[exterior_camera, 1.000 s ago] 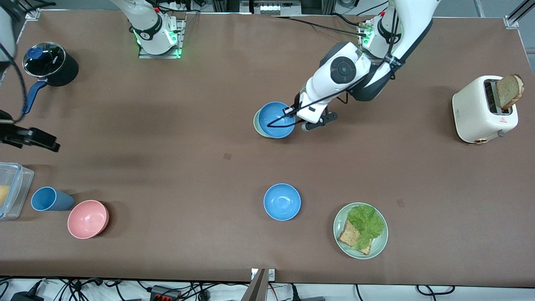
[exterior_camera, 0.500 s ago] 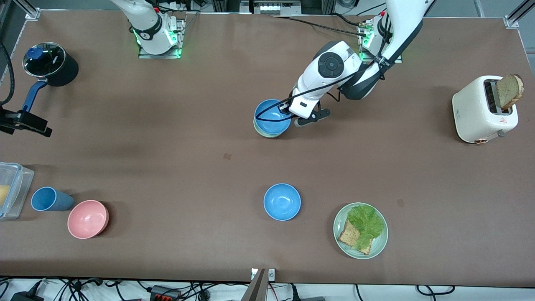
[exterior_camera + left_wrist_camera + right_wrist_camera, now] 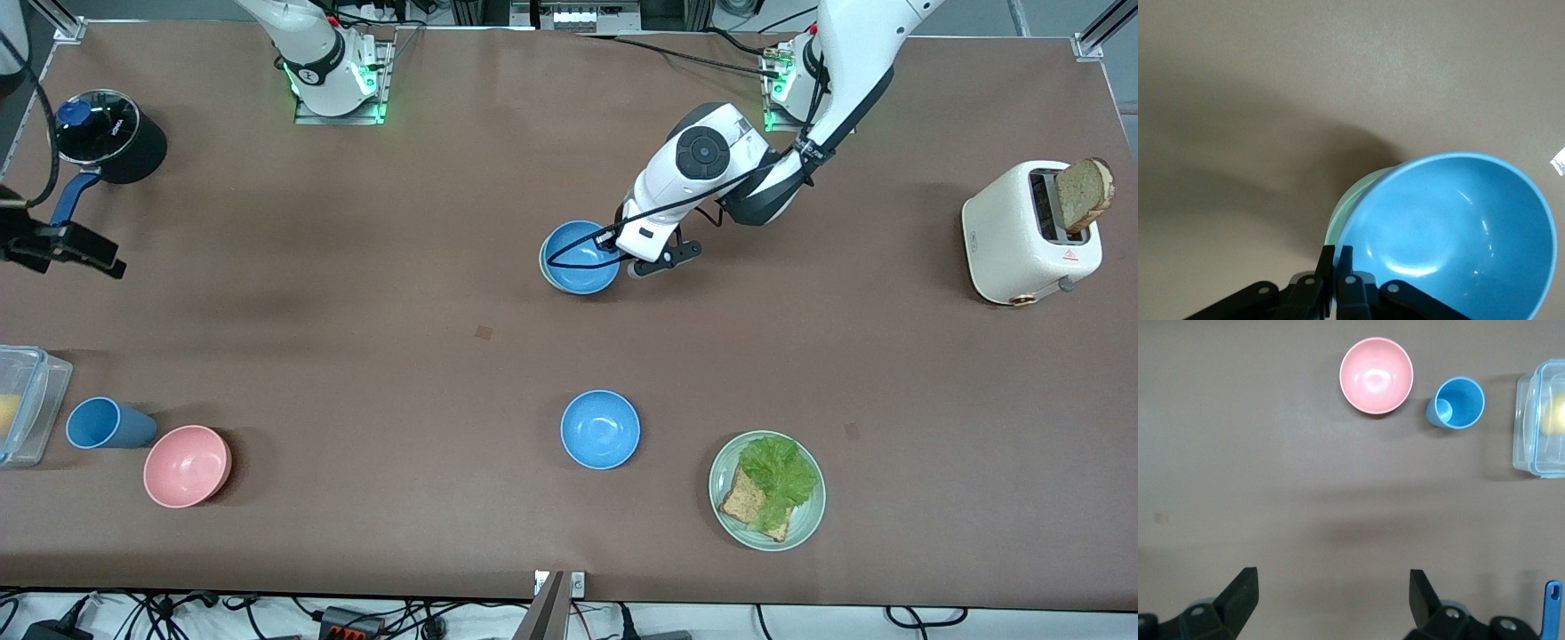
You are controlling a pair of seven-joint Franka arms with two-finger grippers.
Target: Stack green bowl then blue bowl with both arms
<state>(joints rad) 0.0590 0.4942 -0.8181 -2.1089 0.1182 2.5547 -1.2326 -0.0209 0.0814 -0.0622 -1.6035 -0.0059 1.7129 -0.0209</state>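
Blue bowl (image 3: 1451, 227) rim pinched by left gripper (image 3: 1336, 267), nested in green bowl (image 3: 1350, 203).

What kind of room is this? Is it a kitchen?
Probably a robot lab with a pretend kitchen. Two robot arms are bolted to one brown table, power cables hang along its edge, and a toaster, a pot and bowls are spread out on it.
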